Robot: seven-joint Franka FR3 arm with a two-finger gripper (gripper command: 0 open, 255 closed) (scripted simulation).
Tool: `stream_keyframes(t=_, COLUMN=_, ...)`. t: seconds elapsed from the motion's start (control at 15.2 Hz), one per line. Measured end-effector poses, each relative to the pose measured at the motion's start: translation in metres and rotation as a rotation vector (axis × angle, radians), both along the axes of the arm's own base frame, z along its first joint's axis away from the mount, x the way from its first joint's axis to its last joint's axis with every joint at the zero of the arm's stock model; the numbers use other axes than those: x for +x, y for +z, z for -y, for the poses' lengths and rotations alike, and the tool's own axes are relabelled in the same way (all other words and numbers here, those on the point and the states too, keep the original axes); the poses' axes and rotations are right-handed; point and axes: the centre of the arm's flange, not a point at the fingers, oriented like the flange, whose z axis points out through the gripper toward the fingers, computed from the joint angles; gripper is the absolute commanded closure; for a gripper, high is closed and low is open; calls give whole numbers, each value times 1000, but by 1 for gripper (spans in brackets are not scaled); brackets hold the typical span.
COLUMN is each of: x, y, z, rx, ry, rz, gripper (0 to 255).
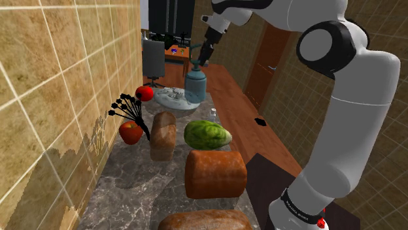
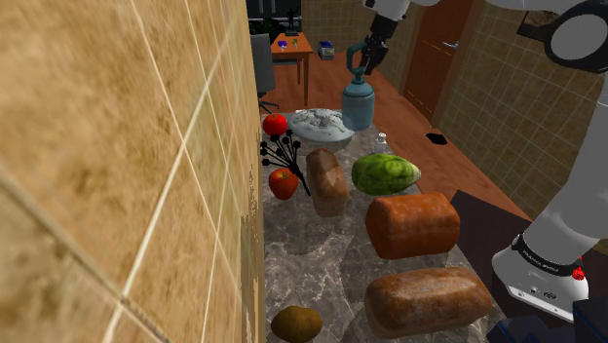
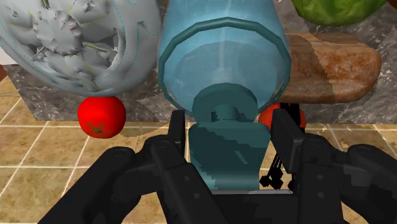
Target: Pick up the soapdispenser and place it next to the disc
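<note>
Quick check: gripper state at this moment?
Gripper: jaws closed on the pump head of the teal soap dispenser.

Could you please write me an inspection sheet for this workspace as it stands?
Surface: dark marbled counter, crowded.
Job's things: teal soap dispenser upright, close beside the grey ornate disc at the counter's far end.
Clutter: a tomato by the disc, a red apple, black sprigs, a slim loaf, a large loaf, a green vegetable, a potato.
Grippers: the gripper is shut on the dispenser's pump head.
Cables: nothing seen.
Surroundings: tan tiled wall, wooden floor, brown door.
</note>
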Motion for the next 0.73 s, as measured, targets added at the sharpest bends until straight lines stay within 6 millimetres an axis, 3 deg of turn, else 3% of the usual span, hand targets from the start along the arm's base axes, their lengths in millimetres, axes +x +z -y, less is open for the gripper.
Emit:
stream_keyframes(t=0.4, x=19, y=-3, z=71, rx=0, ry=0, rz=1, gripper=255)
stream_keyframes(t=0.73, x=21, y=-28, z=78, rx=0, ry=2, rz=0, gripper=255)
